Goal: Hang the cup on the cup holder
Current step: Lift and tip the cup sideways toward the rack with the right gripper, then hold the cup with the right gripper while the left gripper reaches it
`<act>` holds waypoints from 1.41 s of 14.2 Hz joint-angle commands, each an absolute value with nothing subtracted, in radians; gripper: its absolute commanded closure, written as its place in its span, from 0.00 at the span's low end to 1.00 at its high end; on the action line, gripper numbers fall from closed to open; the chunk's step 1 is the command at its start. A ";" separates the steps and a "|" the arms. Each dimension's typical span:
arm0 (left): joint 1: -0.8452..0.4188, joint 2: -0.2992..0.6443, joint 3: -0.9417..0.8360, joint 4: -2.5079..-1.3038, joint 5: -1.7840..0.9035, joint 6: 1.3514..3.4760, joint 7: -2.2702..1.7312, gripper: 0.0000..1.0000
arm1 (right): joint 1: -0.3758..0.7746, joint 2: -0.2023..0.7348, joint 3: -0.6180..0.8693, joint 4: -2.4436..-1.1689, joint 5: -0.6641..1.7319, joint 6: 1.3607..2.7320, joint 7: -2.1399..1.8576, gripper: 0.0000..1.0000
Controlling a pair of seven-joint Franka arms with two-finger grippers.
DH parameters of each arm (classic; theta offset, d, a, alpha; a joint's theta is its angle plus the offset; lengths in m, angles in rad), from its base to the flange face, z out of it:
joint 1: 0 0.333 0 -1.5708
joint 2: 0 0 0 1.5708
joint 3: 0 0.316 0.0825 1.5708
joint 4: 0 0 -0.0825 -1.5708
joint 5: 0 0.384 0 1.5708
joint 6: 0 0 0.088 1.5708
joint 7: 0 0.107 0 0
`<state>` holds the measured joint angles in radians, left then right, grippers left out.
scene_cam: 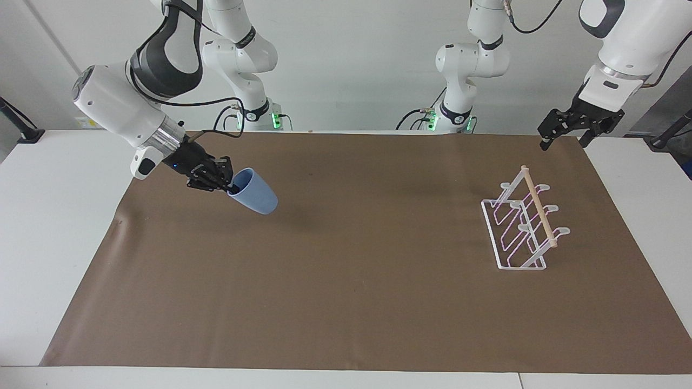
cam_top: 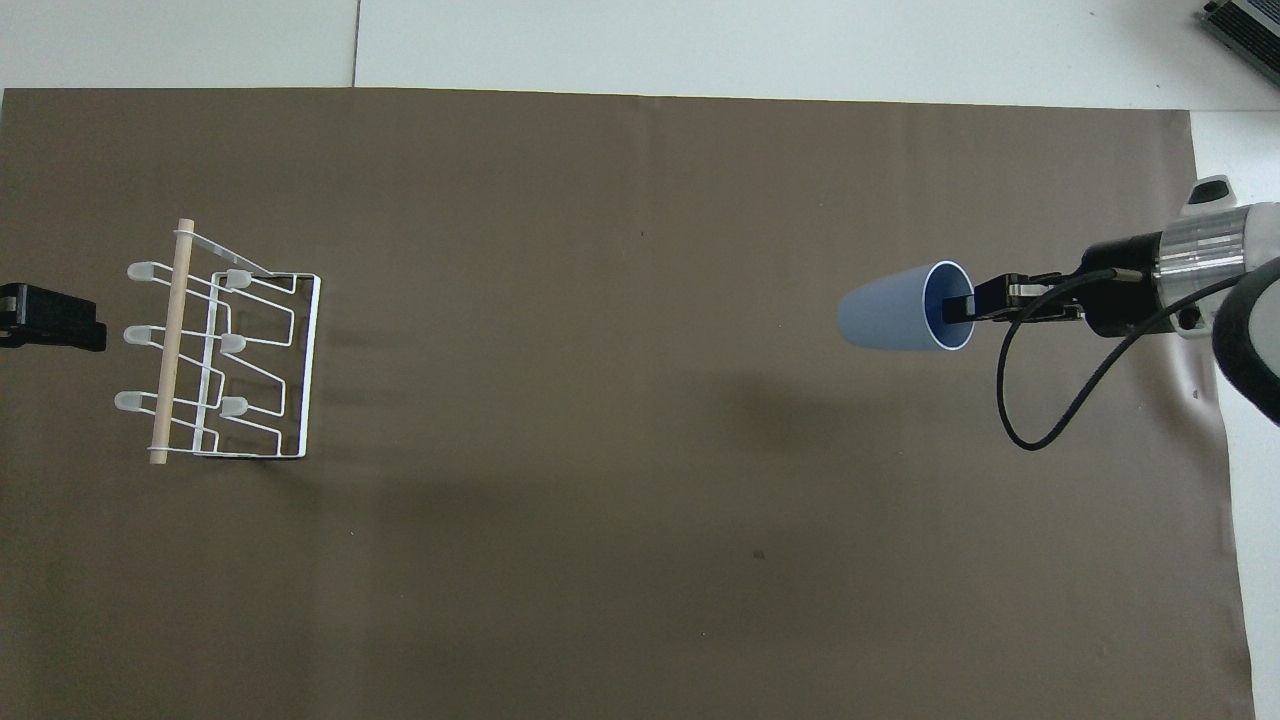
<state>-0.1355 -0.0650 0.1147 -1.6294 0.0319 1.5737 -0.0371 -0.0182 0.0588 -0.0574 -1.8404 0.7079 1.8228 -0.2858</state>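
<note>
The right pincer [scene_cam: 227, 186] is clamped on the rim of the cup [scene_cam: 254, 198], one finger inside the mouth, and carries it tipped on its side above the brown mat [scene_cam: 346, 302] at the right arm's end of the worktop. The rack [scene_cam: 521, 227] stands well apart from it, near the waiting left pincer [scene_cam: 562, 141], whose jaws are spread wide and empty. Such a thin rim hold could let the cup swing or slip during the long carry, and, as far as I can judge, a poorly aimed mouth would knock a prong instead of sliding over it.

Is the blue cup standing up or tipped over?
Tipped. The cup hangs sideways in the right claw, off the brown mat.
</note>
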 commanded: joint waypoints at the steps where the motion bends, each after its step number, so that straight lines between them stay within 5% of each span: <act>1: -0.149 -0.097 0.110 -1.670 0.040 1.586 -0.043 0.00 | -0.029 0.046 -0.057 -1.838 0.863 1.712 -0.325 1.00; 6: -0.150 -0.118 0.109 -1.713 0.026 1.597 -0.040 0.00 | 0.006 0.022 -0.044 -1.905 1.086 1.681 -0.328 1.00; 12: -0.146 -0.138 0.109 -1.755 0.002 1.601 -0.044 0.00 | 0.125 0.021 -0.044 -1.999 1.377 1.836 -0.328 1.00; 17: -0.153 -0.270 0.110 -2.047 -0.256 1.882 -0.197 0.00 | 0.221 0.038 -0.043 -2.006 1.538 1.951 -0.331 1.00; 20: -0.190 -0.271 0.097 -2.057 -0.377 1.960 -0.484 0.00 | 0.262 0.037 -0.043 -2.011 1.591 1.991 -0.333 1.00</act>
